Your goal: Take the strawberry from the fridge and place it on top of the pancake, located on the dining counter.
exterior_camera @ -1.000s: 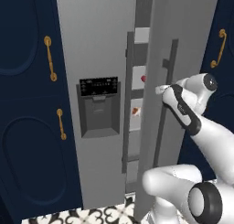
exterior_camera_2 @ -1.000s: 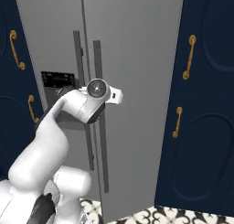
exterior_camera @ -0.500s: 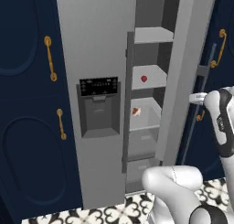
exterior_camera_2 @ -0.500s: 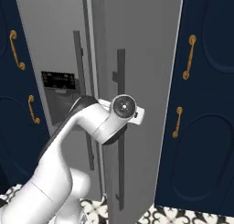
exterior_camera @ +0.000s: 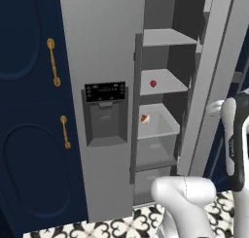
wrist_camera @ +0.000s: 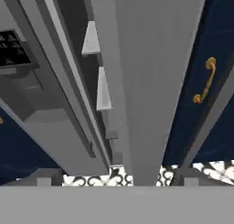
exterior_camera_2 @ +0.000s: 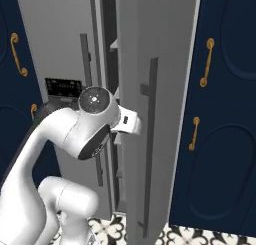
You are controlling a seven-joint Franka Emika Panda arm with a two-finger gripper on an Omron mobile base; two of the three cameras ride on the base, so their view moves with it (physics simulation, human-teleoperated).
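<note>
The tall grey side-by-side fridge is standing with its right-hand door swung open, exposing the grey inner shelves. The tiny bright red strawberry is sitting on the middle shelf, toward its left edge and well back from the front lip. On the shelf below, a small orange-red and white wedge-like item is lying near the left edge of a pale open bin.

The white arm's wrist is hanging beside the open door's outer face, and in the hand view the two finger tips are rising far apart at the bottom corners with nothing between them, so the jaws are spread wide and gripping nothing.

The risks from here: the door edge is standing between the hand and the shelves, so a direct reach would probably clip the door or its long dark vertical handle. The berry is much smaller than the gripper and roundish, so a slightly off closure could likely roll it deeper. The wedge item below could be mistaken for the target.
</note>
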